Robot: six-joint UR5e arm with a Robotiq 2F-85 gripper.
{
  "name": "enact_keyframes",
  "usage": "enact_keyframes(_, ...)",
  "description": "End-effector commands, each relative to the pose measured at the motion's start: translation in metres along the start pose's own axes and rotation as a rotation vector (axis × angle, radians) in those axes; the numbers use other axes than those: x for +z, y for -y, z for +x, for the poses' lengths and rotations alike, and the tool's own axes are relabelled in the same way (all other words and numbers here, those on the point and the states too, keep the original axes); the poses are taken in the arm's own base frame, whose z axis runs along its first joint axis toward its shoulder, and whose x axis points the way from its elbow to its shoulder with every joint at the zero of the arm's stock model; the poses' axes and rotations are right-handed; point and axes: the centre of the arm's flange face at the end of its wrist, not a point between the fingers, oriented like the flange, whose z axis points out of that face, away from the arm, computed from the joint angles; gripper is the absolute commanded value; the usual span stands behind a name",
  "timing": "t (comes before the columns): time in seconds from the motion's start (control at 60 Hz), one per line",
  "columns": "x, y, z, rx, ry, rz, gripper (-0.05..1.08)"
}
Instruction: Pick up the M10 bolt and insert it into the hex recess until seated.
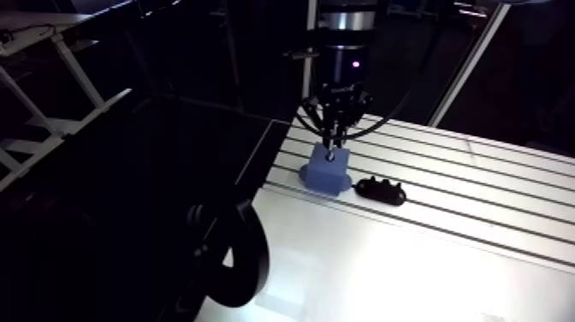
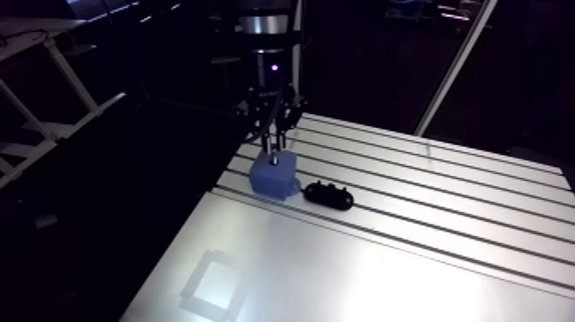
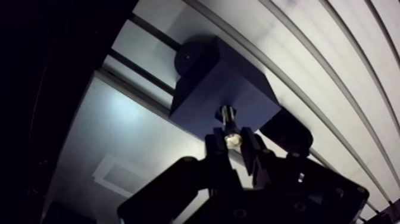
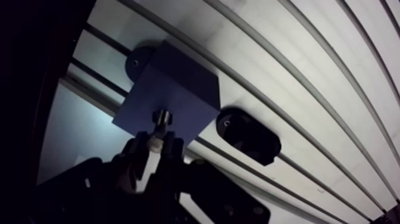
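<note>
Blue block point(image 3: 220, 83) sits on the slotted desk point(image 2: 428, 257) near its left edge. Jaws clamped on the M10 bolt point(image 3: 228, 122), upright, tip at the block's top face; seating cannot be told. Black part point(image 4: 250, 136) lies just right of the block.

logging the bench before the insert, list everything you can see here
table: 1, silver slotted aluminium, under everything
block: 1, blue, on the table near its edge, below the fingers
oblong part: 1, black, lying on the table just beside the block
bolt: 1, metallic, held between the fingers, tip pointing at the block's top face
fingers: 2, dark, shut on the bolt above the block
</note>
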Motion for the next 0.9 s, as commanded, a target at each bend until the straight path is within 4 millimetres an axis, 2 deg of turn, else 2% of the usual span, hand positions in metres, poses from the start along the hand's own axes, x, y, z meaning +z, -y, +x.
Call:
enact_keyframes(0.017, -0.0024, -0.0005, -0.0008, 0.002, -0.005, 0.000, 1.08)
enact_keyframes(0.367, -0.0076, -0.0009, -0.0018, 0.001, -0.010, -0.007, 1.08)
enact_keyframes(0.9, -0.0040, 0.0007, -0.0028, 0.002, -0.007, 0.004, 1.08)
